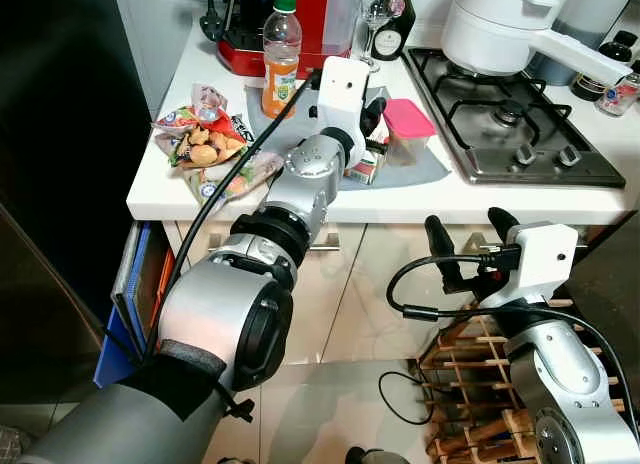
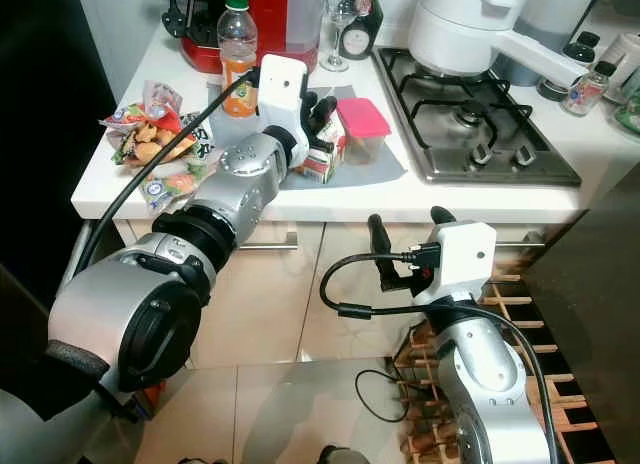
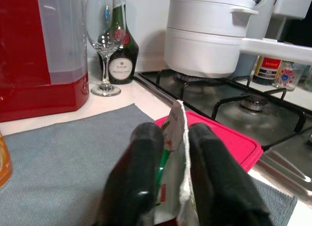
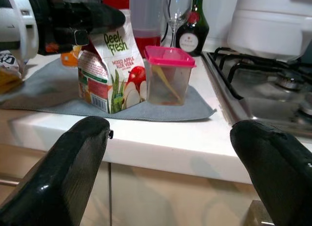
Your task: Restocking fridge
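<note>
Cardboard juice carton (image 4: 109,72), printed with mixed apple and aloe vera, stands upright on a grey cloth mat (image 3: 63,153) near the front edge of the white counter (image 1: 400,199); the left gripper (image 3: 170,153) has its two black fingers closed on the carton's folded top ridge, as the left wrist view shows, so the grasp appears made but the carton rests on the mat, not yet lifted. Judged from this, the restocking is at an early stage: the carton has to be raised and carried to the fridge, and other items wait on the counter. Touching or just beside the carton stands a clear tub with a pink lid (image 4: 169,75); further along the mat, an orange drink bottle with a green cap (image 1: 281,54); near the counter's corner, a heap of snack packets (image 1: 205,144). Behind are a red appliance (image 3: 34,55), a wine glass (image 3: 105,41) and a dark bottle (image 3: 122,50); beside the mat, a gas hob (image 1: 510,124) bearing a white pot (image 3: 209,33). The pink-lidded tub stands closest and could be nudged on lifting. The right gripper (image 4: 170,162) hangs just above counter level off the counter's front edge, fingers spread wide and empty; a wooden rack (image 1: 470,374) stands on the floor beneath it.
</note>
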